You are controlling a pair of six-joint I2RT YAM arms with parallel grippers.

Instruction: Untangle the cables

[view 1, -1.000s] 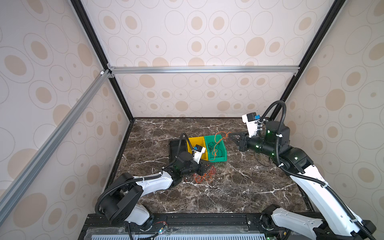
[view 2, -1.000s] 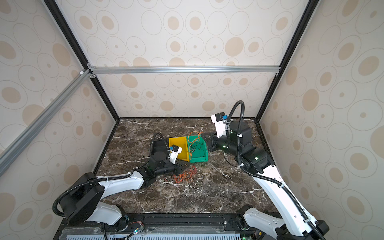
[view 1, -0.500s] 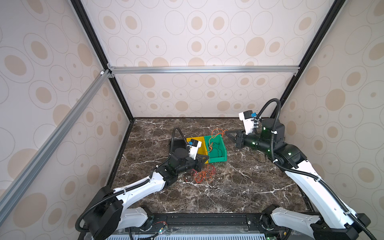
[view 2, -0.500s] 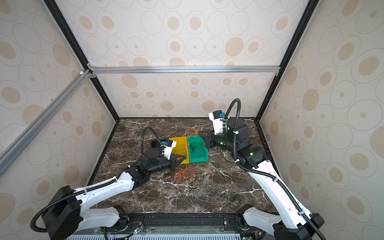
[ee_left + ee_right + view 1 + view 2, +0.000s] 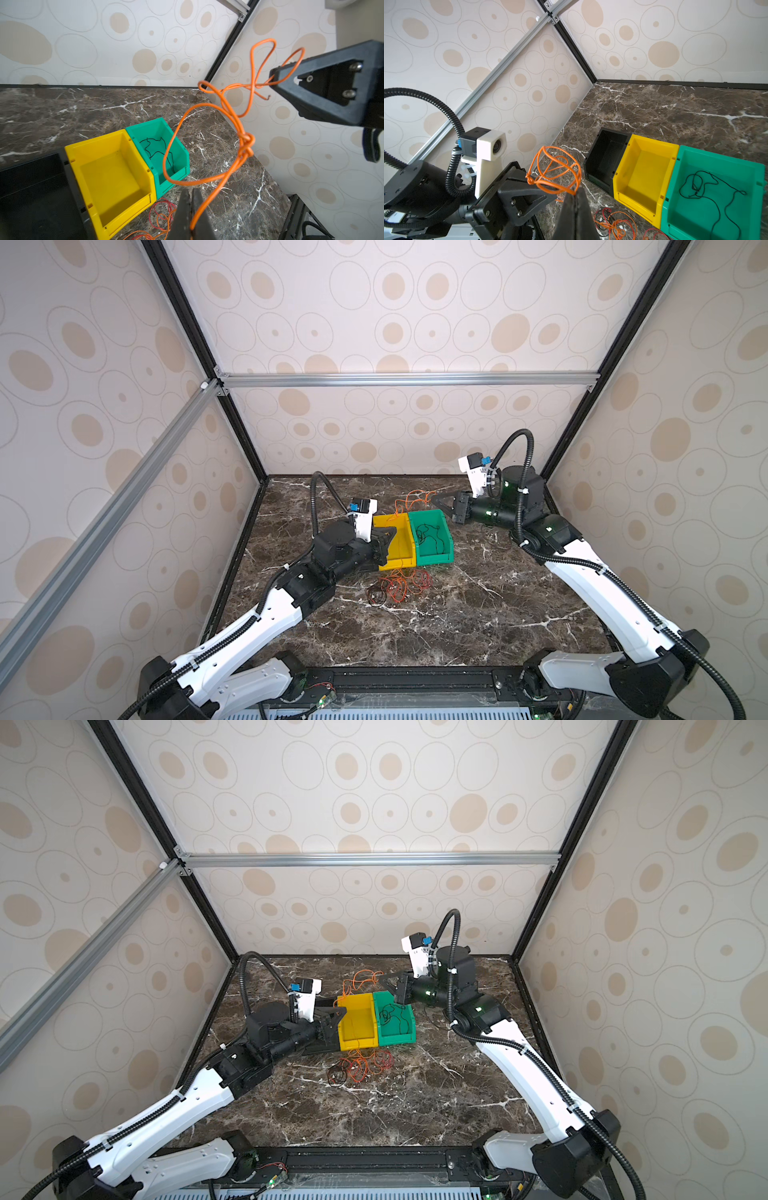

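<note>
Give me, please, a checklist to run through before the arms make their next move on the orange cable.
1. Left fingers shut on orange cable: ok.
2. Right fingers shut on the same cable: ok.
3. Knot hangs between the two grips: ok.
4. Knot undone: not ok.
5. Held cable free of the pile: cannot tell.
6. Yellow bin empty: ok.
</note>
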